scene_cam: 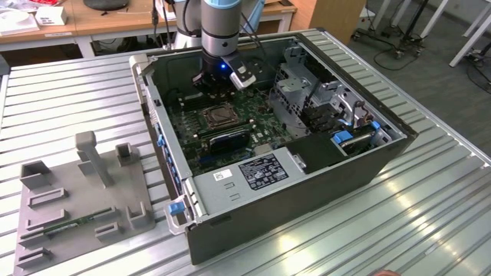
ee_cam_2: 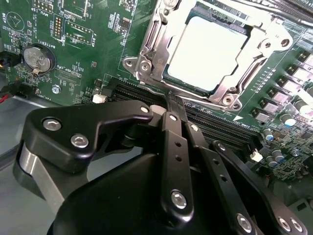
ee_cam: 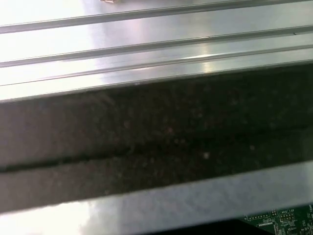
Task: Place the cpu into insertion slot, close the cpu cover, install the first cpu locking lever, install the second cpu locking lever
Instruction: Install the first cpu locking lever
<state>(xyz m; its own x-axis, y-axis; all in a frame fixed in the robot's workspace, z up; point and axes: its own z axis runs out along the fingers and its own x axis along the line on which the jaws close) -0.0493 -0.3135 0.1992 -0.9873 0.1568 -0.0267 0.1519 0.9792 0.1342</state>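
Arm and black gripper [scene_cam: 220, 86] reach down into the open dark-grey computer case [scene_cam: 307, 190] in the exterior view. The case stands on a ribbed metal surface [scene_cam: 77, 103], and the square black-rimmed insertion slot [scene_cam: 217, 117] sits on the green circuit board [scene_cam: 257, 109] just below the gripper, toward the camera. In the second wrist view the black fingers [ee_cam_2: 173, 147] are drawn narrow, tips close together with no clear gap; I cannot tell whether they pinch anything. Straight ahead of the tips lies the small flat silver-grey cpu [ee_cam_2: 210, 49], seated in the slot, with the thin silver window-frame cpu cover [ee_cam_2: 157, 54] down over its edges. A thin metal locking lever [ee_cam_2: 154, 90] runs along the frame's nearest edge, crosswise to the fingers and just beside their tips, so the work looks to be at the lever stage. In the first wrist view the ribbed surface meets a dark band [ee_cam: 146, 137], likely the case wall, beside a corner of green board.
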